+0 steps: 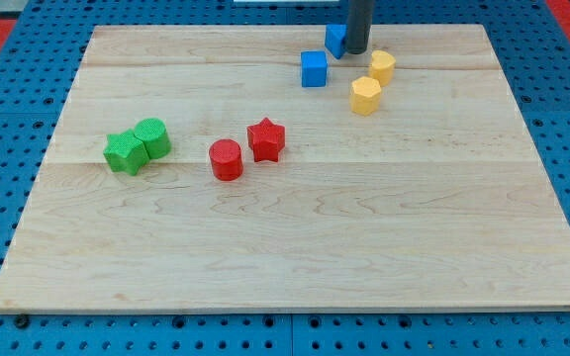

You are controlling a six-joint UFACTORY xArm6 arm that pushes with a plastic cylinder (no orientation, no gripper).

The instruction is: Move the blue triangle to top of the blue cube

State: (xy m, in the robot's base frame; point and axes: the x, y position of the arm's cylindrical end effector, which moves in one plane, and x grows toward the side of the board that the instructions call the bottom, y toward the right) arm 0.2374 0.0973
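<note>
you have no gripper here, only a dark rod, so nothing is held. my tip [356,51] sits near the view's top, touching the right side of the blue triangle [335,40]. the blue cube [314,69] lies just below and left of that triangle, close but apart. two yellow blocks [382,66] [365,96] sit right of the tip.
</note>
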